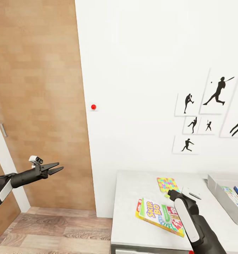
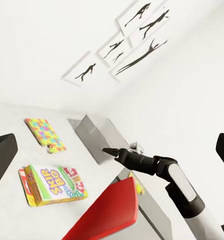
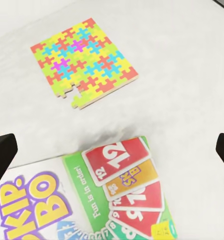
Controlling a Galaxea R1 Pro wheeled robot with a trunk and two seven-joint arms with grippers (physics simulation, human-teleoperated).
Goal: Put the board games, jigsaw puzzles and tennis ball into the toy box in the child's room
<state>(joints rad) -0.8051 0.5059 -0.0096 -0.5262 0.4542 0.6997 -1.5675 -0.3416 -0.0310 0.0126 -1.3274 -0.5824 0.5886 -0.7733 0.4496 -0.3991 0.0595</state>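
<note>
White table (image 1: 133, 197) carries the Skip-Bo board game (image 1: 159, 216) near its front edge, a jigsaw puzzle (image 1: 167, 184) behind it, the toy box (image 1: 218, 192) at the right edge. Right gripper (image 2: 110, 150) hangs above the game, fingers spread; left gripper (image 1: 56, 168), off the table's left side, grasps nothing.

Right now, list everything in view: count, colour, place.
Skip-Bo game box: one, green, yellow and red, on the table's front part.
Jigsaw puzzle sheet: one, yellow, blue, pink and orange, on the table behind the box.
Light-grey toy tray: one, at the table's right end, flat colourful items inside.
White table: one, against the wall.
Black sports-silhouette pictures: several, on the white wall.
Red round knob: one, on the wall.
Wooden door: one, brown, left.
Left gripper: black, open, in the air.
Right gripper: black, open, above the box.
</note>
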